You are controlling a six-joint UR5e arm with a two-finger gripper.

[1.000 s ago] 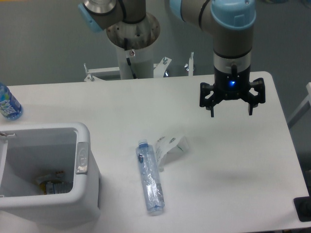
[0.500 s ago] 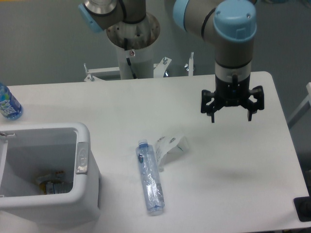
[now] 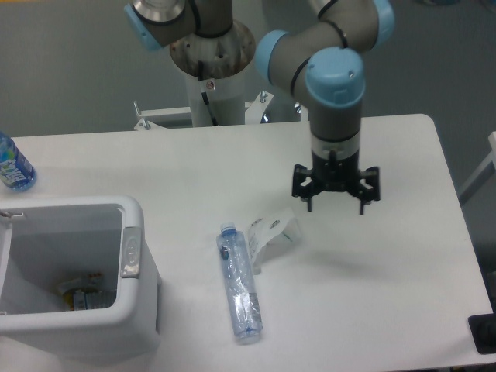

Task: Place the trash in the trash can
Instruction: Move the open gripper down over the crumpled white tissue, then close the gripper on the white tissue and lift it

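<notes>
At the far left edge of the table (image 3: 194, 167), well away from the trash can (image 3: 85, 325) and behind it, stands a blue-labelled water bottle (image 3: 13, 165); it is whole and upright, so it looks like something to keep and not to throw away. The trash can sits at the near left corner with its top open, so things can be dropped straight in, and some bits already lie at the bottom of it. It has a grey latch (image 3: 129, 252) on the side that faces the middle of the table. To the right of the trash can, a little way off, lies the crushed bottle (image 3: 239, 291), flat on its side with its blue cap (image 3: 227, 230) pointing away from us. Right beside it, touching near the cap end, lies the crumpled wrapper (image 3: 271, 235). Both pieces are still out on the table, so none of this trash has gone in yet. Further right of the trash can, just past the wrapper and above the table, hangs the gripper (image 3: 335, 204). Its two fingers (image 3: 309, 203) are spread wide apart and point down. It holds nothing and touches nothing. I think it is getting ready to come down on the wrapper
</notes>
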